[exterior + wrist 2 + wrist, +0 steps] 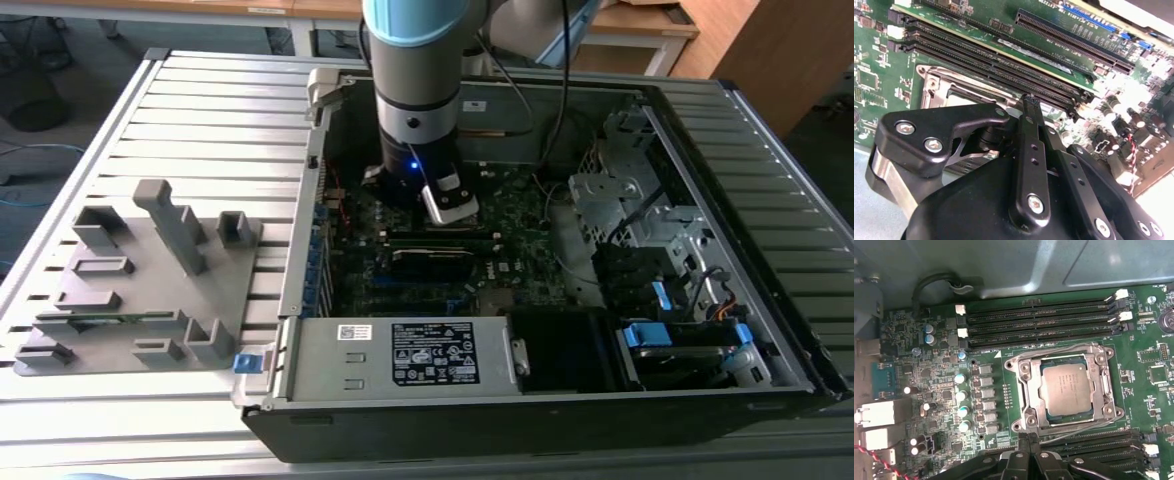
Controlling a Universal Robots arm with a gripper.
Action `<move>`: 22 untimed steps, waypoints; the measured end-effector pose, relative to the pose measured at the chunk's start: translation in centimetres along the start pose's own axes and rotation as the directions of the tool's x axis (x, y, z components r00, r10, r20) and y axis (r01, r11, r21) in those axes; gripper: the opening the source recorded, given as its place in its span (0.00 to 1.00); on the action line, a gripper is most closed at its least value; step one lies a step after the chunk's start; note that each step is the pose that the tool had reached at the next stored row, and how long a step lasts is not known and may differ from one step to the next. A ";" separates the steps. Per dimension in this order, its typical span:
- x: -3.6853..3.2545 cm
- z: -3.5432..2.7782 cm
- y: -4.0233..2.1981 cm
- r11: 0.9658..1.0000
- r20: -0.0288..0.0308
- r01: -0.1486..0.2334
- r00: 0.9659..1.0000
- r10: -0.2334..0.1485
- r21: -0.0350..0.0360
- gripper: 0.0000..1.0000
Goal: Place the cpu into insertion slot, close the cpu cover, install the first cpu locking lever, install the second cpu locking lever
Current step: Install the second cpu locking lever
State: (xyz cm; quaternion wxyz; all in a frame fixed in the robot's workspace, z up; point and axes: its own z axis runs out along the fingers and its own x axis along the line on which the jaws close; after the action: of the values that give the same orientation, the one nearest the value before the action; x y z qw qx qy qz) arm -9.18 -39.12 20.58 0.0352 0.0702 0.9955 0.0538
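The cpu [1068,388], a dull silver square chip, lies flat in the insertion slot [1106,390] on the green motherboard. The silver cpu cover [1029,386] lies down around it, with the chip showing through its window. Thin wire levers run along two sides of the socket, one [1054,351] by the memory slots and one [1089,423] on the opposite side. My gripper [1027,438] is shut with nothing between its black fingers, its tips right at the socket's edge near the second lever. In the second wrist view the gripper [1030,102] hangs just above the cover [936,82]. The arm [414,150] reaches into the open case.
Long black memory slots [1039,320] flank the socket on both sides. The open computer case [307,300] holds a power supply [414,355], drive cages [641,210] and cables. A grey fixture tray [134,280] sits on the slatted table at the exterior view's left.
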 end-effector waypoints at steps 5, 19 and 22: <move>0.01 0.36 -0.04 1.000 -0.002 -0.001 1.000 0.001 -0.016 0.11; 0.05 0.97 -0.11 0.998 -0.008 -0.005 1.000 0.004 -0.058 0.11; 0.16 0.98 -0.13 0.998 -0.008 -0.005 1.000 0.004 -0.059 0.11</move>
State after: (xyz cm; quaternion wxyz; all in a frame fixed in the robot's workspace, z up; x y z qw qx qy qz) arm -9.29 -39.12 19.59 0.0331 0.0712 0.9934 0.0833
